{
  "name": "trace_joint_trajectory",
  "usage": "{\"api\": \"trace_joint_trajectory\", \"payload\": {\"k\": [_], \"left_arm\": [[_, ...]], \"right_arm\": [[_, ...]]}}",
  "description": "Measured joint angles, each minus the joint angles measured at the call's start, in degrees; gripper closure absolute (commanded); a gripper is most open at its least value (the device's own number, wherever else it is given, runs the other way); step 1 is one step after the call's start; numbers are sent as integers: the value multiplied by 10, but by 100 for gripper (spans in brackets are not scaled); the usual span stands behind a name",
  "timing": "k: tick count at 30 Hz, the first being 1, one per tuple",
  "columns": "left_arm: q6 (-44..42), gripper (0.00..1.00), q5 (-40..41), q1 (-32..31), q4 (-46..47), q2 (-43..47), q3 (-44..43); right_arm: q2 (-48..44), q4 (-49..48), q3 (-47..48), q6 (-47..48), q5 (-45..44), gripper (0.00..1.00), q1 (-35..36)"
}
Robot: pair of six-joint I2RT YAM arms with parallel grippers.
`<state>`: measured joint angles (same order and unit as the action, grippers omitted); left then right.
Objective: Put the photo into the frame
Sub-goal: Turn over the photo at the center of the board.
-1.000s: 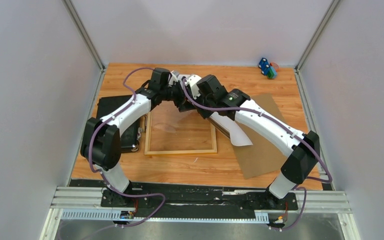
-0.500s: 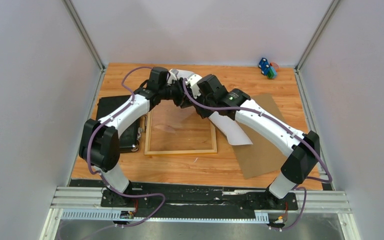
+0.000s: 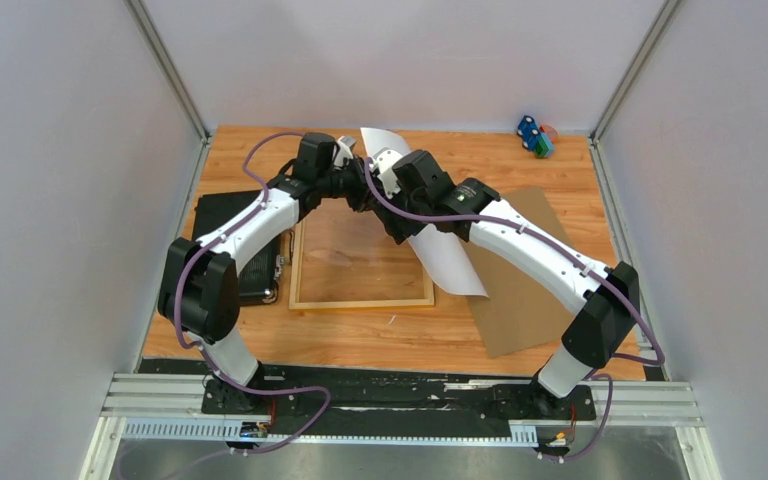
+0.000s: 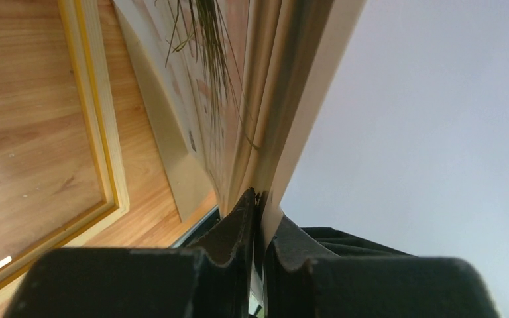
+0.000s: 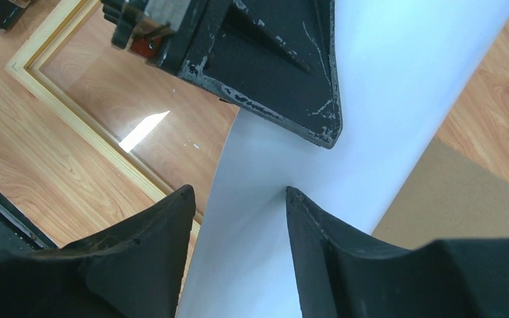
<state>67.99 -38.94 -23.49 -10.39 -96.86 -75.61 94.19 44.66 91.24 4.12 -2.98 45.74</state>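
Note:
The photo [image 3: 447,255] stands nearly on edge over the frame's right side, its white back [image 5: 291,165] toward the right arm. Its printed side [image 4: 205,99] shows plant leaves in the left wrist view. My left gripper [image 4: 260,199] is shut on the photo's upper edge, near the table's back [image 3: 348,180]. My right gripper [image 5: 238,199] is open, its jaws apart on either side of the white sheet, close beside the left one [image 3: 385,175]. The light wooden frame [image 3: 360,303] lies flat on the table below both grippers, with its rail [image 5: 93,127] and clear pane in view.
A black case [image 3: 245,250] lies left of the frame, under the left arm. The brown backing board [image 3: 520,300] lies flat to the frame's right, partly under the photo. A small blue and green toy [image 3: 533,137] sits at the back right corner.
The left gripper has closed on the photo's edge while the right gripper has opened off it. The photo's near end has swung a little to the left.

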Motion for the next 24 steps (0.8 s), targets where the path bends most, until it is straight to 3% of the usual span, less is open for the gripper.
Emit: {"api": "trace_joint_trajectory", "payload": {"k": [6,13,24], "left_arm": [[-6,100,0,4,0,0,0],[-56,100,-2,7,-12,0,-9],[-170,100,0,10,-57,0,-53]], "right_arm": [[-3,0,0,0,0,25,0],[-24,4,17,1,1,14,0],[-67,5,47,2,2,12,-15]]}}
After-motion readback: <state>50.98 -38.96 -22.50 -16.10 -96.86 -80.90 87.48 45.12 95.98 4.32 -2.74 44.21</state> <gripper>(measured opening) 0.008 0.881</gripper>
